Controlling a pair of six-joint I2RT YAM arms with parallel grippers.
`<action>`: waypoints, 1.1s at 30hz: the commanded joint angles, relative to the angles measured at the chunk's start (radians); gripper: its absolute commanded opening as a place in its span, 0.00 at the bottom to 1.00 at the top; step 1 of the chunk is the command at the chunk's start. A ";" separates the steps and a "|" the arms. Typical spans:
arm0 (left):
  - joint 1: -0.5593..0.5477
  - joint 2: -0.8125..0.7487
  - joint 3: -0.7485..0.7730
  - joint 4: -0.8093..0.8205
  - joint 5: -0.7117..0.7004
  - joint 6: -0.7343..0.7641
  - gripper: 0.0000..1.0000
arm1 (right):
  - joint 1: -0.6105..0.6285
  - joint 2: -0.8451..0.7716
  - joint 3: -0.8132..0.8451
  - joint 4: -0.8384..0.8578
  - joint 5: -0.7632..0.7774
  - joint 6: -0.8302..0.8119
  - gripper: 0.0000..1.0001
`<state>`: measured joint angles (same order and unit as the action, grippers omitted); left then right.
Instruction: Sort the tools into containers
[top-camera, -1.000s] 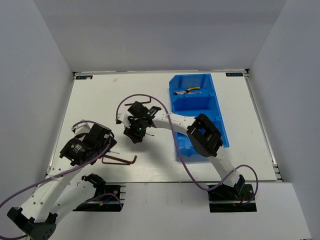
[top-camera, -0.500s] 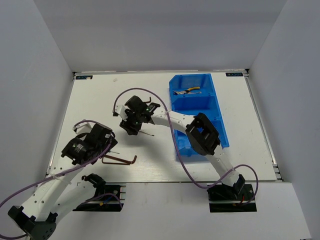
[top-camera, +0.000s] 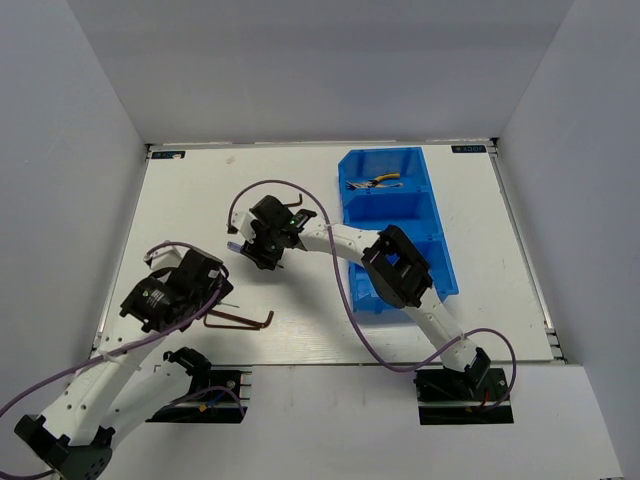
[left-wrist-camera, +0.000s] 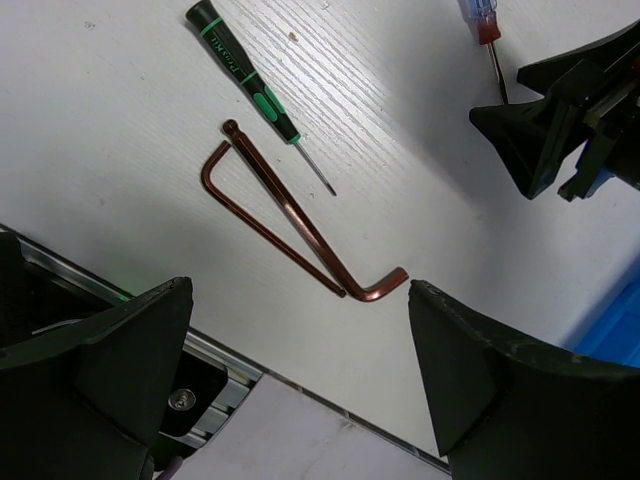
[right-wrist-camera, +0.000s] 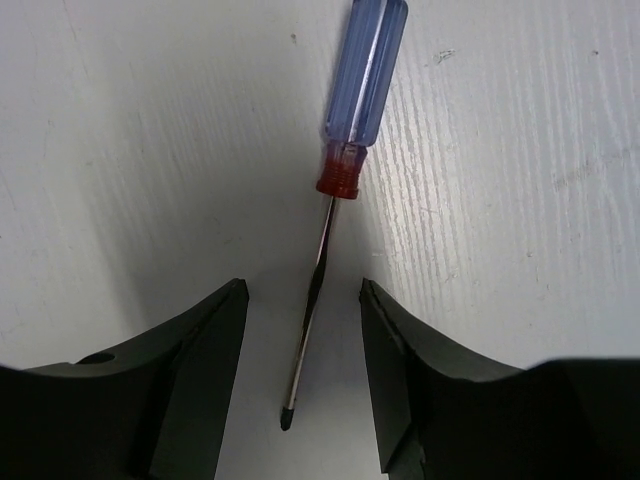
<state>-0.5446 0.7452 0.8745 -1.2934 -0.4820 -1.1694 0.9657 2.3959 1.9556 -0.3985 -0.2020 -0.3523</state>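
Bin (top-camera: 395, 212): pliers (top-camera: 383, 181), apparently, in far compartment; left pincer (left-wrist-camera: 300, 290) wide open, right pincer (right-wrist-camera: 303, 300) half-open astride screwdriver (right-wrist-camera: 365, 75).

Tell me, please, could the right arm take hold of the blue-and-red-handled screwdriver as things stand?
Probably yes: the right gripper stands open astride the thin shaft of the blue-and-red-handled screwdriver, with nothing between.

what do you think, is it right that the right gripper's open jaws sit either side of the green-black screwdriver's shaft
Not quite. The open jaws of the right gripper sit either side of the shaft of the red-blue screwdriver, as the right wrist view shows. The green-black screwdriver lies elsewhere, beside the hex keys.
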 joint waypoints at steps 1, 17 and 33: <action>0.002 0.010 0.032 -0.003 -0.009 0.005 0.99 | -0.009 -0.026 -0.040 0.033 0.035 -0.001 0.55; 0.002 0.028 0.044 -0.032 -0.021 0.005 0.99 | -0.013 0.101 0.124 0.069 0.029 0.050 0.58; 0.002 0.059 0.044 -0.034 -0.012 0.005 0.99 | -0.007 0.138 0.129 0.087 -0.063 0.093 0.54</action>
<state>-0.5446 0.7921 0.8944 -1.3315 -0.4828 -1.1675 0.9508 2.5031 2.0853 -0.2882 -0.2199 -0.2760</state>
